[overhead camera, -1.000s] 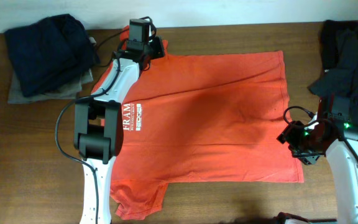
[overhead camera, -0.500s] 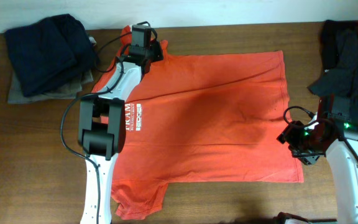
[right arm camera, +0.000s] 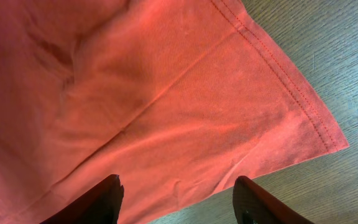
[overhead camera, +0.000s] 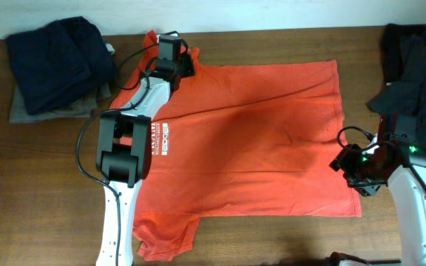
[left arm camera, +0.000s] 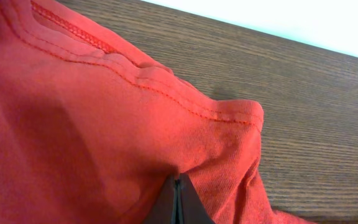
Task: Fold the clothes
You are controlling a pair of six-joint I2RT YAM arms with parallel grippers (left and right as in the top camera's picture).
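The clothes in hand are a red-orange T-shirt (overhead camera: 250, 133), spread flat on the wooden table (overhead camera: 43, 185) with white lettering (overhead camera: 157, 139) near its left side. My left gripper (overhead camera: 172, 50) is at the shirt's far left shoulder. In the left wrist view it (left arm camera: 178, 186) is shut, with a fold of the red fabric (left arm camera: 92, 124) bunched at its tips beside the stitched sleeve hem (left arm camera: 229, 115). My right gripper (overhead camera: 355, 167) hovers at the shirt's right edge. It (right arm camera: 176, 190) is open over the hem corner (right arm camera: 316, 140), with nothing between its fingers.
A pile of dark navy clothes (overhead camera: 58, 59) lies on a grey cloth (overhead camera: 28, 111) at the far left. A heap of black garments (overhead camera: 416, 66) sits at the far right, behind the right arm. A white wall (left arm camera: 328, 25) runs along the table's far edge.
The left gripper has shifted slightly toward me with the shoulder fabric, uncovering a bit of sleeve at the far left. The right arm has not moved.
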